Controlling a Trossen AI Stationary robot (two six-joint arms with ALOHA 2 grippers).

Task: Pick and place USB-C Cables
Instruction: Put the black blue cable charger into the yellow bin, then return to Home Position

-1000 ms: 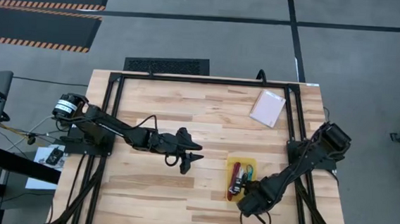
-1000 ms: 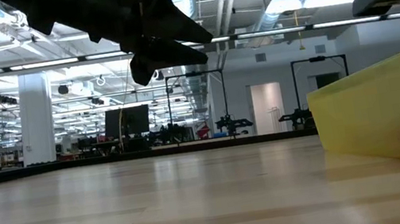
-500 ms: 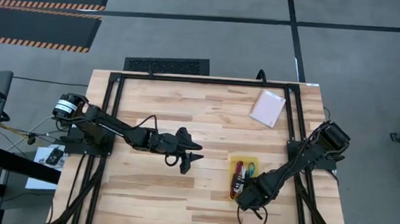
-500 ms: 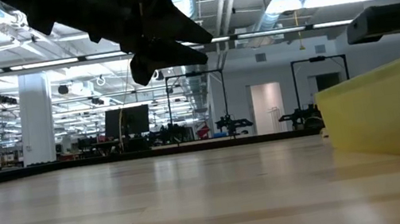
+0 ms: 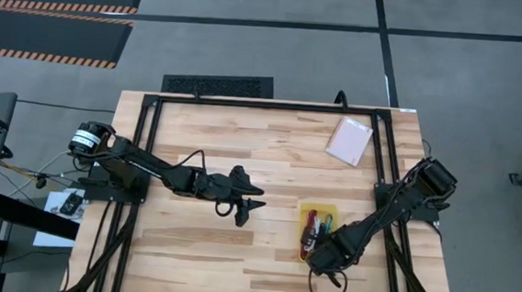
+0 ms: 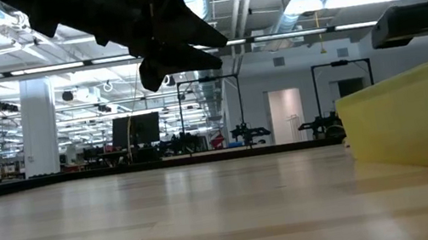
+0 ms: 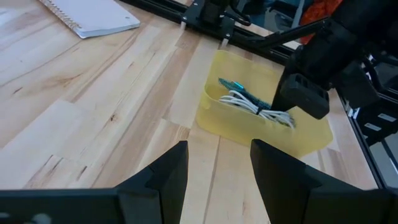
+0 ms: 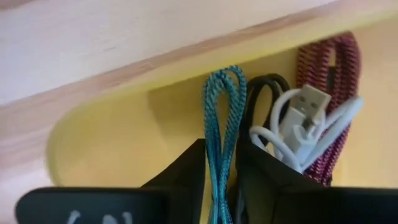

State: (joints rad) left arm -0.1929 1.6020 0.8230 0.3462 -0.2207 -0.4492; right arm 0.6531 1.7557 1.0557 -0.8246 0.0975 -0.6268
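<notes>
The left gripper [image 5: 247,207] hangs above the middle of the bench [image 5: 206,142] with its fingers [image 7: 163,176] partly open and nothing in them. At about 3 o'clock from it sits the yellow tray [image 5: 303,211], and inside lie the red cable [image 8: 333,74], the teal cable [image 8: 221,118], the white cable [image 8: 301,127] and the black cable [image 8: 264,93], all packed close together. The right gripper [image 5: 320,249] is low over the tray's near end, its fingers [image 8: 186,171] a little apart on either side of the teal cable, though I cannot tell if they squeeze it.
</notes>
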